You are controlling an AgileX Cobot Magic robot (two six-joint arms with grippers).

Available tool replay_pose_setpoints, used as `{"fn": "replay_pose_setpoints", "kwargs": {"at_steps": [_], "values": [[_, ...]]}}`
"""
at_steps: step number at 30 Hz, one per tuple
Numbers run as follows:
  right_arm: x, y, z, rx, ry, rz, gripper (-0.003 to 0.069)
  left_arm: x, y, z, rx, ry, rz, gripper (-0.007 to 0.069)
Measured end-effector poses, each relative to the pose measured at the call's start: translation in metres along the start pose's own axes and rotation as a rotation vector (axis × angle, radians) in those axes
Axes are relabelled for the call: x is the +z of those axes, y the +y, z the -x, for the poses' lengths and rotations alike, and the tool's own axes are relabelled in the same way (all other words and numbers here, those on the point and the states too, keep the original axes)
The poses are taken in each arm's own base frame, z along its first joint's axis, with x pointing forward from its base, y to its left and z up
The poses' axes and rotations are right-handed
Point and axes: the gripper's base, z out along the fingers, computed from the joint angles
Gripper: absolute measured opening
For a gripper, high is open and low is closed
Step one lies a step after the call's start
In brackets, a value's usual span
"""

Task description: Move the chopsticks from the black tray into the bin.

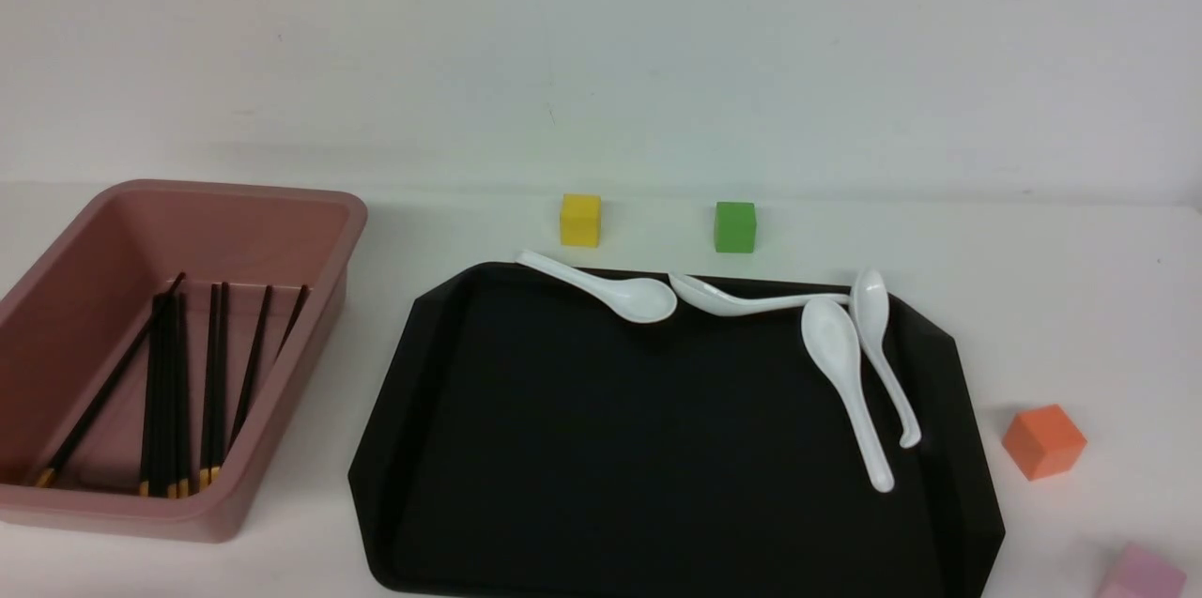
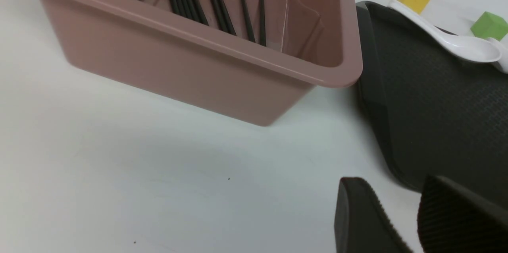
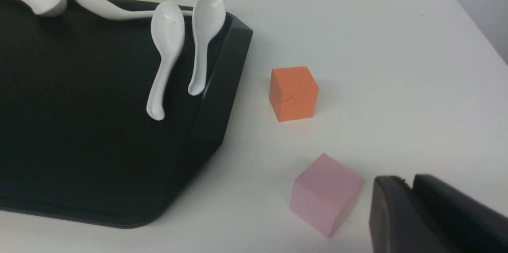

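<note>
Closest to our left wrist camera we see the left gripper, its two dark fingers apart with a gap between them and nothing held, low over the white table. Well apart from it the chopsticks lie all together inside the bin — their gold ends toward us. On our right side the right gripper has its fingers slightly apart, empty, beside a pink cube. Only white spoons lie on the black tray.
</note>
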Motion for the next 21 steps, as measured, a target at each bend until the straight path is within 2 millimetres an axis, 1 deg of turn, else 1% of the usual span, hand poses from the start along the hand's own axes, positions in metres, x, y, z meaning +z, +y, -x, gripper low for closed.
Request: {"fn": "replay_pose_setpoints", "kwargs": {"at_steps": [21], "values": [[0.0, 0.0, 0.0, 0.0, 0.0, 0.0, 0.0111, 0.0, 0.0, 0.0, 0.0, 0.0, 0.0, 0.0238]]}}
